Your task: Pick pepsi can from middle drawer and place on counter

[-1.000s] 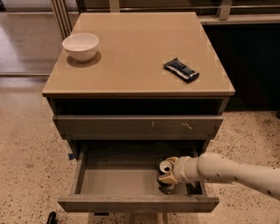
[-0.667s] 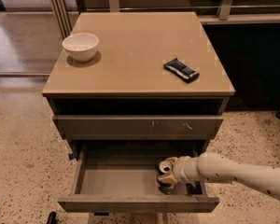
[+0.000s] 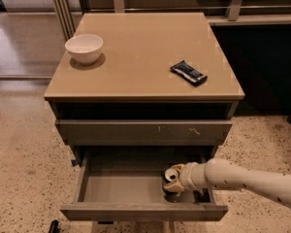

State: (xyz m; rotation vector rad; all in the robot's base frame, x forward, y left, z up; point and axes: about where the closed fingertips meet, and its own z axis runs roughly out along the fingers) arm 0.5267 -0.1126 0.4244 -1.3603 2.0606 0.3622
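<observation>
**Can may slip or hit the drawer above**

Camera view: the small dark-blue pepsi can (image 3: 169, 174) with silver top is at the right of the open grey-brown middle drawer (image 3: 136, 211). The pincer (image 3: 173, 180) is at it; clamped or not, I cannot tell. A weak hold could drop it, and lifting may strike the scratched drawer front (image 3: 145, 129) above.

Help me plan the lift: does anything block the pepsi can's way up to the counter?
Nothing visible does. The gripper is at the dark-blue pepsi can in the open grey-brown middle drawer, forward of the tan counter. Only a flat dark wrapper lies on its right side.
</observation>
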